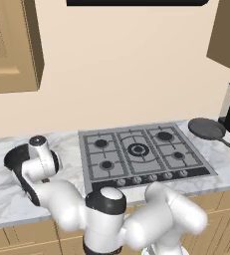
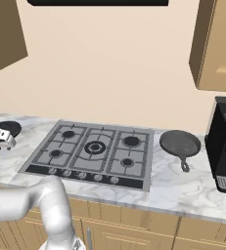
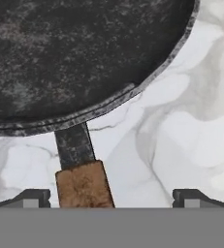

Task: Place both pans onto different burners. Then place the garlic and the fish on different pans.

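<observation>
The arm hides most of the black pan [image 1: 14, 155], which lies on the marble desk [image 1: 2, 199] left of the cooktop [image 1: 141, 152]. The gripper [image 3: 111, 196] hangs above its brown handle [image 3: 84, 184], fingertips spread apart, the handle nearer one tip. The grey pan [image 2: 180, 144] sits right of the cooktop, its short handle pointing toward the desk's front edge.

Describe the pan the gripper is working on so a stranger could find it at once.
Start at the steel cooktop in the marble counter. The black pan lies on the counter left of it, beside the arm's gripper. Its brown wooden handle sets it apart from the grey pan right of the cooktop, whose handle is short and grey.
</observation>
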Available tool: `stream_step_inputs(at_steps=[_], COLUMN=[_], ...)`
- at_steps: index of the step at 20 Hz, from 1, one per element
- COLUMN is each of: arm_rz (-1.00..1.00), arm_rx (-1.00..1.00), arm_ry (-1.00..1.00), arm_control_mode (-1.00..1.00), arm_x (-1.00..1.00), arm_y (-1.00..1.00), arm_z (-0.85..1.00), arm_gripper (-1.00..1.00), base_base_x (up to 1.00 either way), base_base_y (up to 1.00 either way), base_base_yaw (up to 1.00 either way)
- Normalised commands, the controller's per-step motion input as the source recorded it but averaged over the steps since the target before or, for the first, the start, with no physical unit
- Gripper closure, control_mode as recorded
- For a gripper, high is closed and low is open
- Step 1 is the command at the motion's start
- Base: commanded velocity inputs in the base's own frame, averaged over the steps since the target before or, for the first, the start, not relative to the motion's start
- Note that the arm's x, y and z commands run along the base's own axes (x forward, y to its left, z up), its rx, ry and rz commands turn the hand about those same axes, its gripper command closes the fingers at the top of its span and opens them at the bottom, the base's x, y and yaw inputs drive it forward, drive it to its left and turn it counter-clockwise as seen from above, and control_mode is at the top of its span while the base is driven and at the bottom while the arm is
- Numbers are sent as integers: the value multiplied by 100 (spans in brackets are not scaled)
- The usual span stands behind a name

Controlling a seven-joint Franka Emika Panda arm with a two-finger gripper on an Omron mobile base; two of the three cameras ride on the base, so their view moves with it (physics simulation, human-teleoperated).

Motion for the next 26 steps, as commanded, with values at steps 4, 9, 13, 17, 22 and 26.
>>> stream_step_inputs(at_steps=[4,9,13,17,22,26], arm_rz=[0,0,0,0,0,0], arm_rx=[1,1,0,0,0,0], arm_ry=[10,10,2,0,0,0], arm_control_mode=[-100,-100,-100,-100,-100,-100], arm_x=[23,24,4,0,-15,-14], arm_y=[19,33,11,0,-9,-32], arm_z=[-49,-47,-12,0,5,16], arm_gripper=[-100,100,100,100,100,100], base_base_x=[0,0,0,0,0,0], base_base_y=[0,0,0,0,0,0], base_base_yaw=[0,0,0,0,0,0])
